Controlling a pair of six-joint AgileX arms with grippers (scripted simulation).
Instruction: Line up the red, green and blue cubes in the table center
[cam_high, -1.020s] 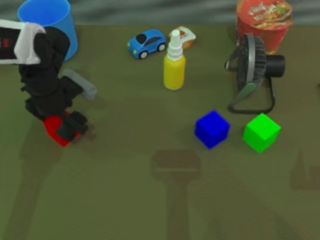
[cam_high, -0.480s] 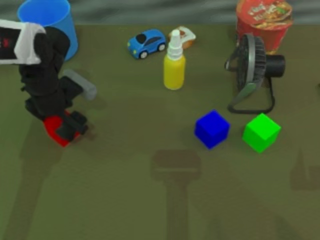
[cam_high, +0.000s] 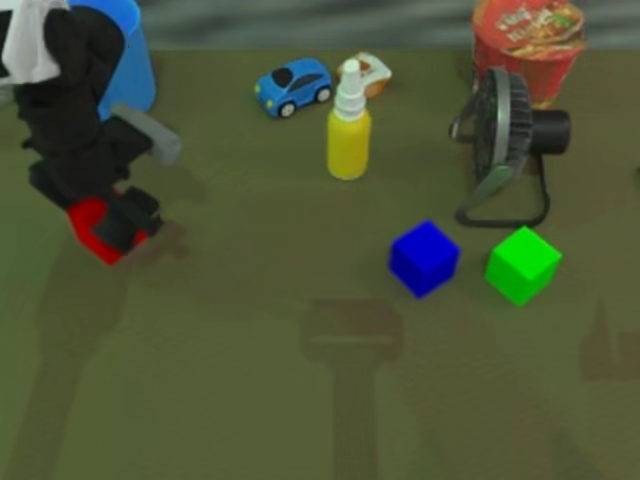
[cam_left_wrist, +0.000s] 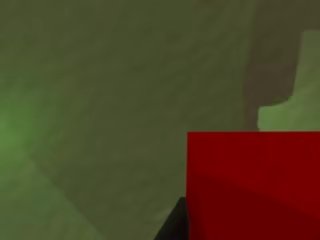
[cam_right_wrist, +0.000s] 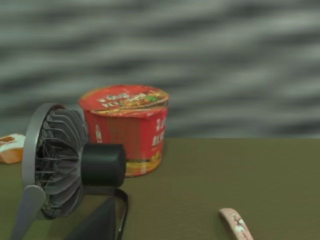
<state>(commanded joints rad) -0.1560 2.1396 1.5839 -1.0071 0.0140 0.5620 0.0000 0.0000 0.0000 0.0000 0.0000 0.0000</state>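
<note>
top view: the left gripper (cam_high: 112, 222) is at the table's (cam_high: 250, 400) left side, fingers closed on the red cube (cam_high: 92, 228), just below the blue mug (cam_high: 125, 50). the blue cube (cam_high: 424, 258) and green cube (cam_high: 522, 264) sit near each other right of center, below the fan (cam_high: 505, 145). a toy car (cam_high: 293, 86), yellow bottle (cam_high: 349, 125) and noodle cup (cam_high: 528, 45) stand along the back. the right arm is out of sight.

left wrist view: the red cube (cam_left_wrist: 252, 185) fills the near corner, above the olive tabletop (cam_left_wrist: 110, 100).

right wrist view: the fan (cam_right_wrist: 55, 160) and noodle cup (cam_right_wrist: 127, 127), an orange snack package at the left edge and a small pink object at the bottom; the right gripper's own state cannot be told.
</note>
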